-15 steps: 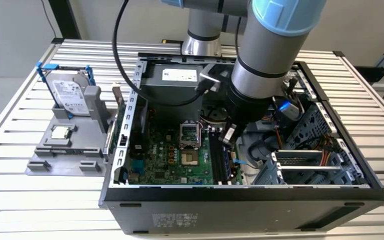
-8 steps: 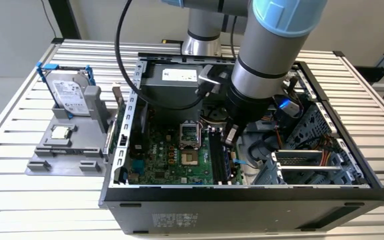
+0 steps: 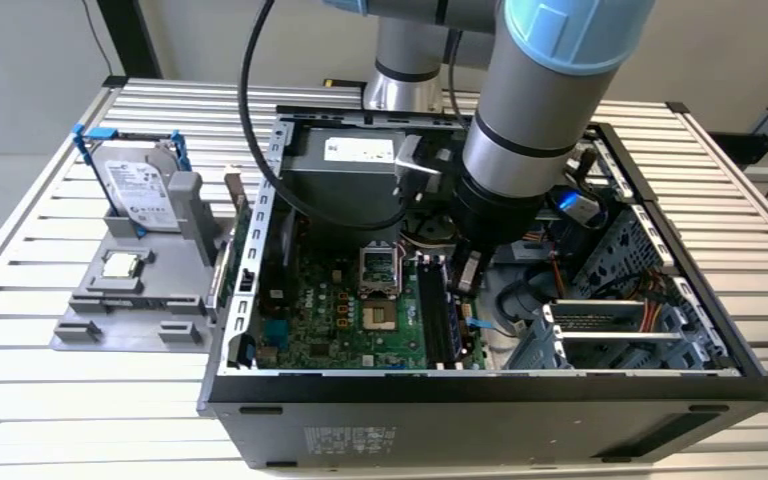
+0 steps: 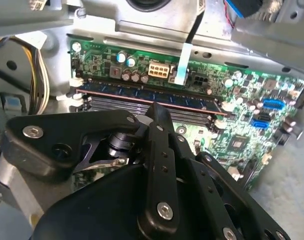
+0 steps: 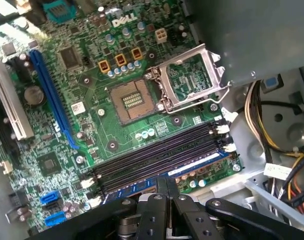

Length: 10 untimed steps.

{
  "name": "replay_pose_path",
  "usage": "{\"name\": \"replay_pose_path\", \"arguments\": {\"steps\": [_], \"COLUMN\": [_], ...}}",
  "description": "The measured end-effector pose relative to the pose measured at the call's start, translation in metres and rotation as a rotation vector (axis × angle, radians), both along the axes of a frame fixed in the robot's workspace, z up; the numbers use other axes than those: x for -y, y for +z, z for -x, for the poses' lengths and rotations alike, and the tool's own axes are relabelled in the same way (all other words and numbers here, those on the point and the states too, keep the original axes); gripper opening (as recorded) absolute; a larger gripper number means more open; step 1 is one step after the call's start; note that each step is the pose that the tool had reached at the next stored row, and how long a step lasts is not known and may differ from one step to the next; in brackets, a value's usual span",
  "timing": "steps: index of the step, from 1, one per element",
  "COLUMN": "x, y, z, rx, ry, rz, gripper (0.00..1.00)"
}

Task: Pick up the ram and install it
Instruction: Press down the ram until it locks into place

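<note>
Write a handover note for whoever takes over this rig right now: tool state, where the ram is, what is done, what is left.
Tool: down inside the open computer case, right over the memory slots; its grip cannot be judged.
Ram: on edge in the slot nearest the board's edge, directly under the tool's tip.
Done: ram picked up and brought to its slot.
Left: confirming it is fully seated and latched, which the pictures do not settle.

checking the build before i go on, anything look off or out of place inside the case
Nothing looks damaged or askew. The ram lies level along its slot on the motherboard, with the pincer right above it. The processor socket is empty, its latch frame flipped open.
</note>
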<state>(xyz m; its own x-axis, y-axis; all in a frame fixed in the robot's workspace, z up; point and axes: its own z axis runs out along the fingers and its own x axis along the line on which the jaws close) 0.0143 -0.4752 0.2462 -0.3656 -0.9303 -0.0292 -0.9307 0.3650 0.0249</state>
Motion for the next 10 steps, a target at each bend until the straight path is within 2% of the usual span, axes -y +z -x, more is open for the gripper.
{"name": "replay_pose_path", "arguments": {"steps": [10], "x": [0.0000], "y": [-0.0002], "z": [0.0001], "rx": [0.0007], "ry": [0.165], "rz": [-0.0016], "gripper": [0.00]}}
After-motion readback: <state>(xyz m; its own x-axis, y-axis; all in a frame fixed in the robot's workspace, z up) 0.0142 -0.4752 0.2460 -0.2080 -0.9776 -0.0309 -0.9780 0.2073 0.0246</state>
